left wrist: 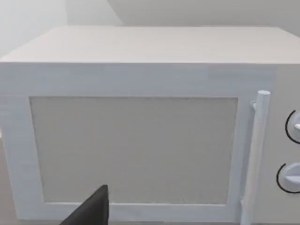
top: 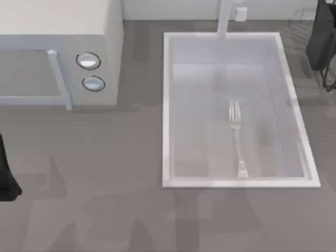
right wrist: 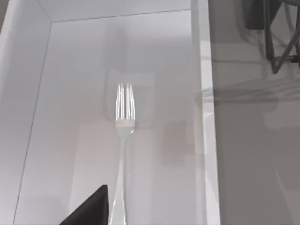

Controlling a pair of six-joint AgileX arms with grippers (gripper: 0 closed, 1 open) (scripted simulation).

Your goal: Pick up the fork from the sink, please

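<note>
**Fork lies untouched in sink**

The fork [top: 237, 137] rests flat on the floor of the sink [top: 167, 110], tines toward the faucet post [top: 224, 20]. Both arms sit at the frame edges, cut off; whether either pincer is spread cannot be told. The microwave [top: 105, 63] stands left on the bench [top: 105, 157].

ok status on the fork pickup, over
Left arm parked at table's left edge, right arm at far right. Fork flat on sink floor, tines toward faucet. Nothing on it.

Silver fork [right wrist: 123, 154] flat on the sink [right wrist: 202, 117] floor — tines toward the far wall.
</note>
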